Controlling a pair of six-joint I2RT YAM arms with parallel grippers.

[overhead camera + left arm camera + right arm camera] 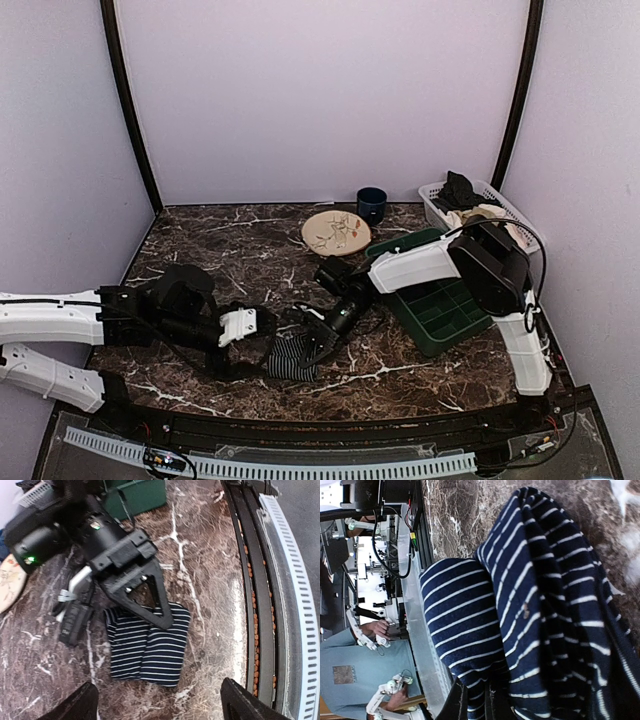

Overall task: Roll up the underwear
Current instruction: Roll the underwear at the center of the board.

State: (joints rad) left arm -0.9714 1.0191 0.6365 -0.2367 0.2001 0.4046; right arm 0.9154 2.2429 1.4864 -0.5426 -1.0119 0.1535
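Navy pinstriped cloth hides my right tool [323,333] (grip: cannot tell); my left tool [160,707] gapes wide, empty. Near the green tray [425,325], the underwear [150,652] lies on the desk [205,575], loosely bundled. I judge the roll unfinished.

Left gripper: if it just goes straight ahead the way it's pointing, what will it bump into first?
Probably the underwear. The left gripper is open and aimed at the striped bundle lying on the table just ahead. Height is hard to judge, so it might skim over the top.
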